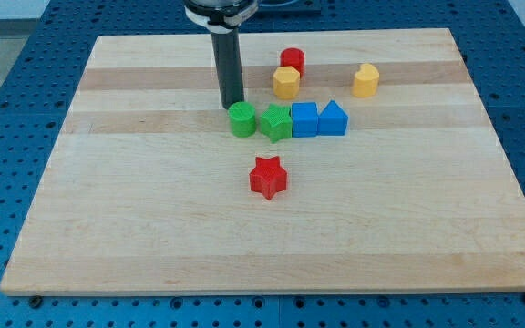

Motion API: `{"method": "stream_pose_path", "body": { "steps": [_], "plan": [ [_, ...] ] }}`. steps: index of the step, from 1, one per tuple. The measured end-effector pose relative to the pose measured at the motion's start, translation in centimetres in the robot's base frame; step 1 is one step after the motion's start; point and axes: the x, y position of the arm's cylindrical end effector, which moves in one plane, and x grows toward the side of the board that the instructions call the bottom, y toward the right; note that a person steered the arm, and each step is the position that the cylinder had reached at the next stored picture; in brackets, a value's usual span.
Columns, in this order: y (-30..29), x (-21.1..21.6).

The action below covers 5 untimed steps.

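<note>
My dark rod comes down from the view's top, and my tip rests on the board just above the green cylinder, touching it or nearly so. To that cylinder's right runs a tight row: a green star-shaped block, a blue cube and a blue triangular block. Above the row sit a yellow hexagonal block and, behind it, a red cylinder. A yellow block lies further right. A red star lies alone below the row.
The wooden board lies on a blue perforated table. The arm's mount shows at the view's top.
</note>
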Motion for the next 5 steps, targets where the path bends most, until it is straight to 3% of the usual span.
{"method": "stream_pose_path", "body": {
  "steps": [5],
  "plan": [
    [0.2,1.3]
  ]
}}
